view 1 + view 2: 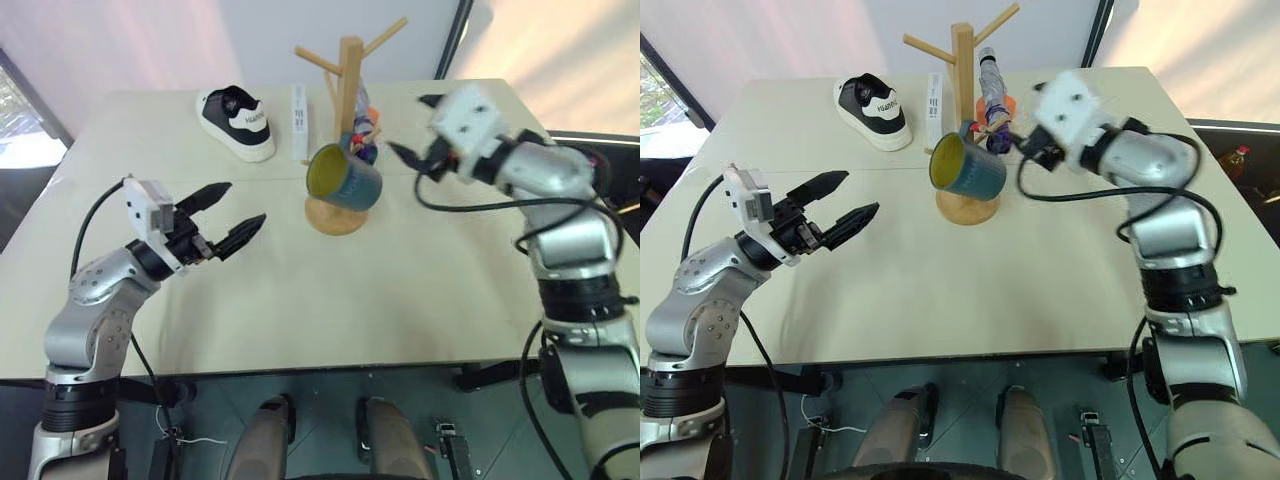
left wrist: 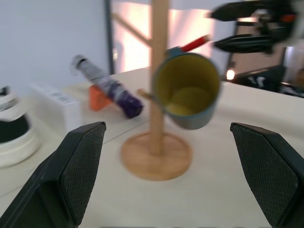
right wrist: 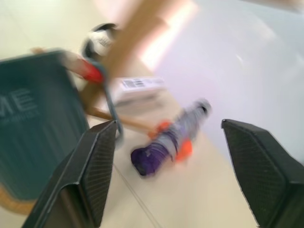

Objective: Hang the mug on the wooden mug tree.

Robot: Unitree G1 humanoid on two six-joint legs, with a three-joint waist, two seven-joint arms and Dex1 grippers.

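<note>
The teal mug [image 1: 345, 180] with its yellow inside hangs tilted by its handle [image 3: 112, 115] on a low peg of the wooden mug tree [image 1: 350, 70], just above the round base [image 1: 335, 218]. Its mouth faces my left gripper [image 1: 245, 203], which stands open a short way to the left, above the table, holding nothing. To the right of the mug my right gripper [image 1: 410, 127] is open and apart from it, with nothing between its fingers [image 3: 90, 175]. The left wrist view shows the mug [image 2: 187, 90] on the post [image 2: 159, 47].
A black and white shoe [image 1: 237, 122] lies at the back left. A long white box [image 1: 299, 120] and a purple folded umbrella [image 1: 365, 135] lie behind the mug tree. The pale table [image 1: 300, 300] reaches to its front edge just ahead of me.
</note>
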